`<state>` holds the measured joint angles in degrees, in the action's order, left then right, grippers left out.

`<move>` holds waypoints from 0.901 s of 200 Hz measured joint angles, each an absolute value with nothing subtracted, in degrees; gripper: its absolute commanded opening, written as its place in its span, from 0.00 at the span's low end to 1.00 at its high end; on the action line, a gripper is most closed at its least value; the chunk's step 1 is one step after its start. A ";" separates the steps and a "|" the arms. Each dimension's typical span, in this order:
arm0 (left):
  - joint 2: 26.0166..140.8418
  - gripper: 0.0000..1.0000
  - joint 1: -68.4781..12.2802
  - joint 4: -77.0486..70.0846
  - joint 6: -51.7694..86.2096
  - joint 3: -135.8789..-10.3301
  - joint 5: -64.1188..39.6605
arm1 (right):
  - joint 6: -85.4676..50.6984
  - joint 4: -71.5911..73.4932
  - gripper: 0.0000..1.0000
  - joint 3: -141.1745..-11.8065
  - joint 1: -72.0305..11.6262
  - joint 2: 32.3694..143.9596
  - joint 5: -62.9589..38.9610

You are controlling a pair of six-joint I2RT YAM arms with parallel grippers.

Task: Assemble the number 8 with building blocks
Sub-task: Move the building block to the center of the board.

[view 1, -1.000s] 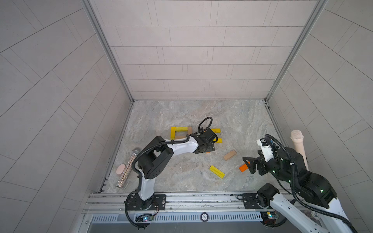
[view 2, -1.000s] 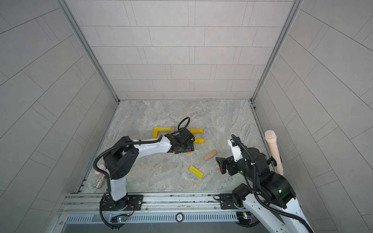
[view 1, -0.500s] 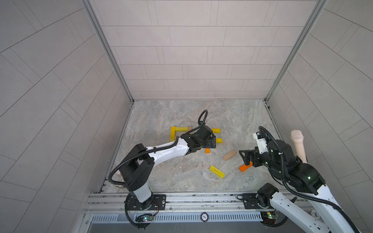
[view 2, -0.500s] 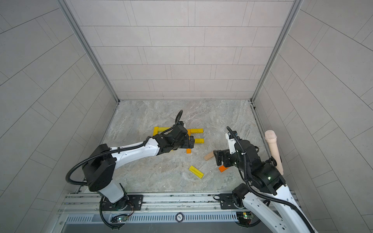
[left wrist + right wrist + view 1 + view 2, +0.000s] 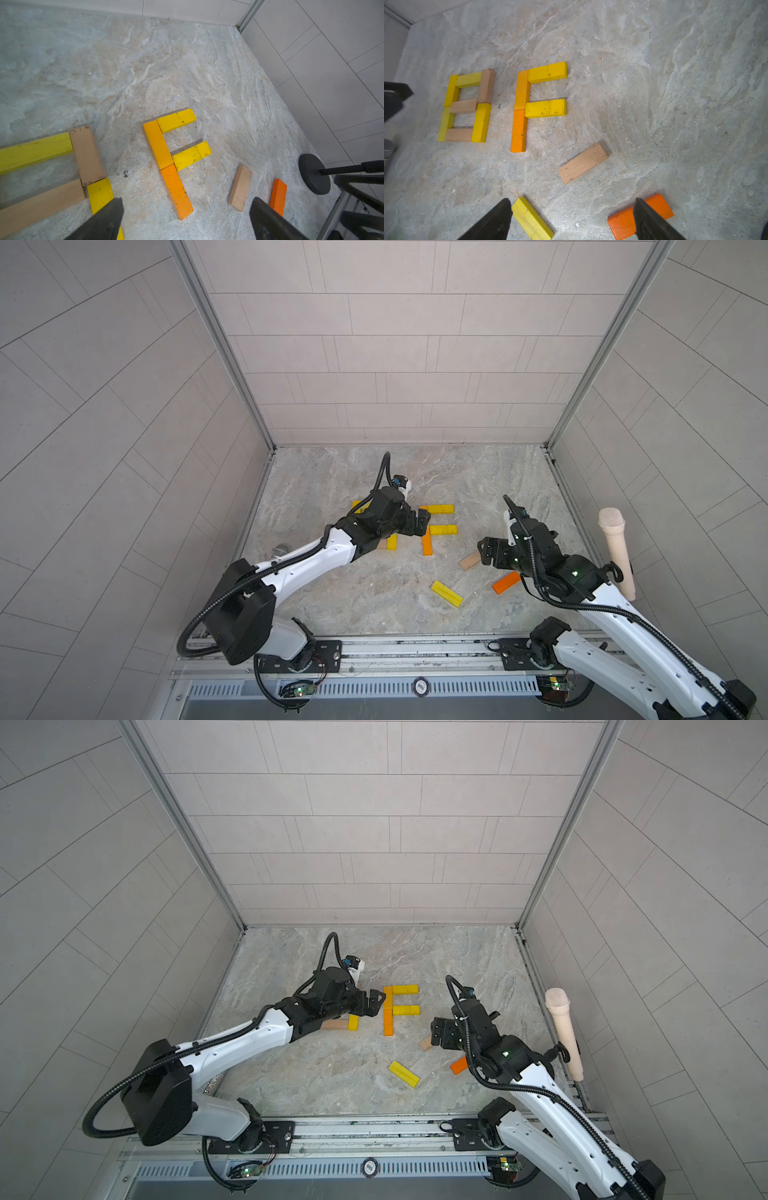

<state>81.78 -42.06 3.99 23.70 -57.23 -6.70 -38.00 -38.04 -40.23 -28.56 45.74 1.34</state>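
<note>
The big grey surface (image 5: 374, 472) holds all the building blocks (image 5: 403, 1073). The left gripper (image 5: 187, 204) hangs low near the middle of it. Its fingers are wide apart and hold nothing. The right gripper (image 5: 572, 201) hangs over the loose blocks. Its fingers are wide apart too, and empty.

A finished number 8 (image 5: 464, 107) lies flat on the surface, made of yellow and tan blocks. Just beside it lies a half-made shape (image 5: 521, 93) that looks like an F. It has two orange blocks in a line and two yellow ones sticking out.

Three loose blocks lie near the right gripper: a tan block (image 5: 583, 163), a yellow block (image 5: 532, 220) and an orange block (image 5: 622, 222).

I think the next job is to pick up one loose block. Come straight down and pinch it across its thin sides, at the middle. Turn it to match the F, then set it down softly so nothing gets bumped.
</note>
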 measured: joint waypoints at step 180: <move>79.18 1.00 -36.01 13.65 4.40 -68.53 -18.39 | -43.57 -25.19 0.79 -36.82 -28.60 66.00 4.86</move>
